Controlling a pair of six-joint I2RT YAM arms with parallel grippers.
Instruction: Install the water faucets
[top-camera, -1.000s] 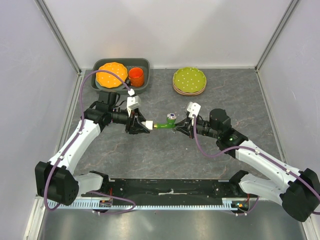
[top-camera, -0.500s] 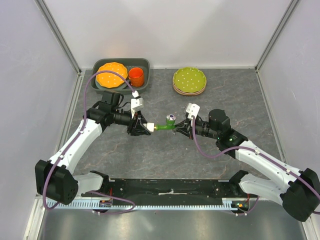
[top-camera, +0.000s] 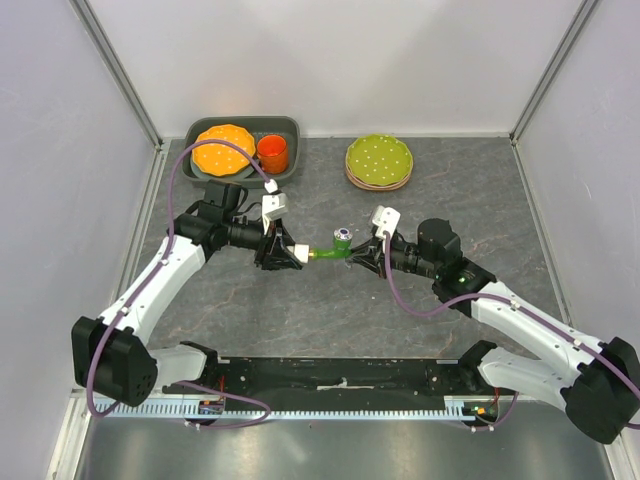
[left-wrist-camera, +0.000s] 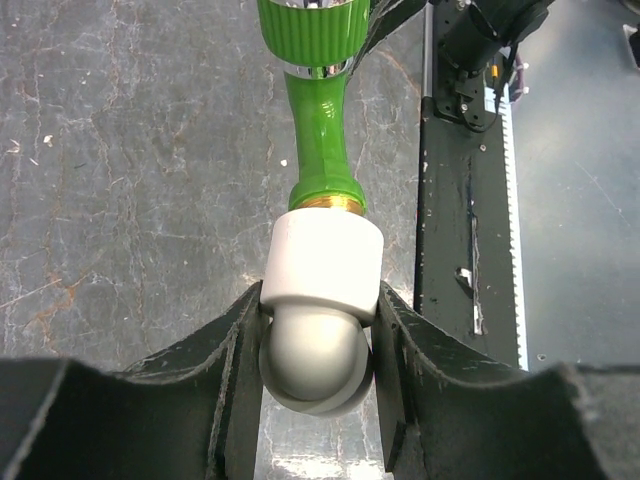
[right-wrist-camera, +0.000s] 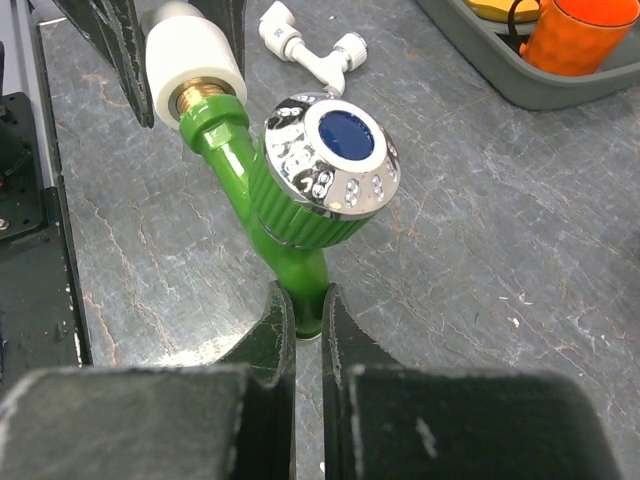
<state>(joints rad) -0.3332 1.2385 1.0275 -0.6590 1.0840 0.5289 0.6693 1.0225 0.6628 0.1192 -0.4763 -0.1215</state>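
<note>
Gripping green faucet (top-camera: 328, 252) at both ends, you have it lifted off worktop (top-camera: 330, 330), above its middle. Left pincer (left-wrist-camera: 320, 300) clamped on white end piece (left-wrist-camera: 322, 250). Right pincer (right-wrist-camera: 305, 305) clamped on thin green spout tip, chrome knob (right-wrist-camera: 330, 160) facing up. Likely reason: 1 arm braces body while other twists or presses end piece onto brass thread (left-wrist-camera: 326, 203). White pipe fitting (right-wrist-camera: 305, 45) lies on worktop near left pincer, not gripped; probably next. Mind alignment: 2 arms need 1 shared axis, or fitting may bind.
</note>
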